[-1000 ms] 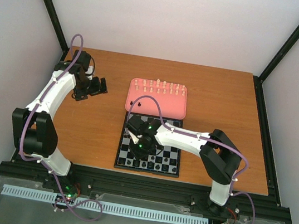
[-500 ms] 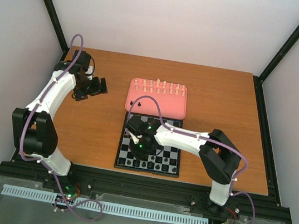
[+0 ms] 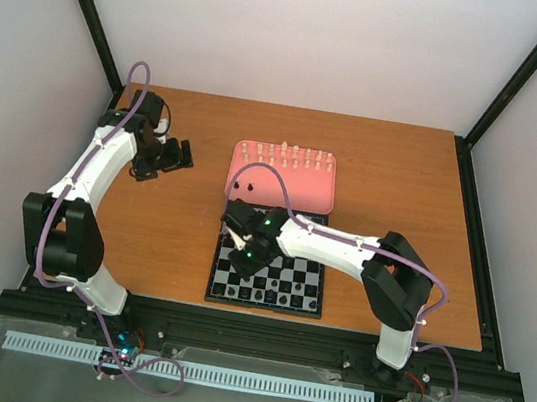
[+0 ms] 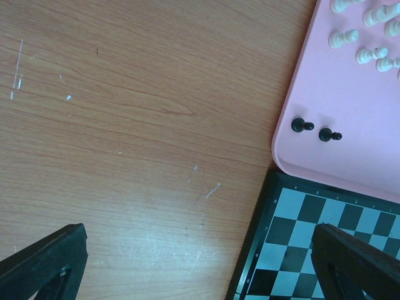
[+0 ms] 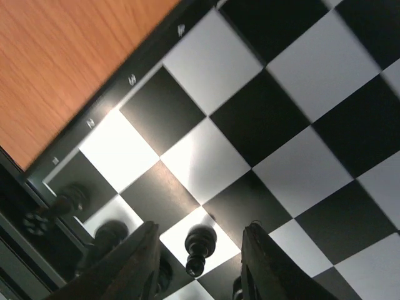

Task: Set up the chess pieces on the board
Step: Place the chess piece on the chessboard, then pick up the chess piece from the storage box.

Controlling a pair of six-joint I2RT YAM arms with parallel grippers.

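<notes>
The board (image 3: 293, 253) lies at the table's front centre, with several black chess pieces (image 3: 257, 291) on its near rows. My right gripper (image 3: 240, 222) hovers over the board's near-left part. In the right wrist view it (image 5: 203, 250) is open, with a black pawn (image 5: 201, 240) standing free on a light square between the fingers (image 5: 134, 265). Cream-white pieces (image 3: 285, 155) stand in the pink tray (image 3: 315, 196), and two black pieces (image 4: 302, 125) rest at its near-left corner. My left gripper (image 3: 169, 156) is open and empty over bare table far left, also in its own wrist view (image 4: 199, 250).
The pink tray touches the board's far edge (image 4: 325, 187). Bare wooden table (image 4: 125, 125) lies between the left gripper and the board. Black frame posts and white walls bound the table.
My right gripper has moved towards the board's far-left corner. The left arm has not moved.
</notes>
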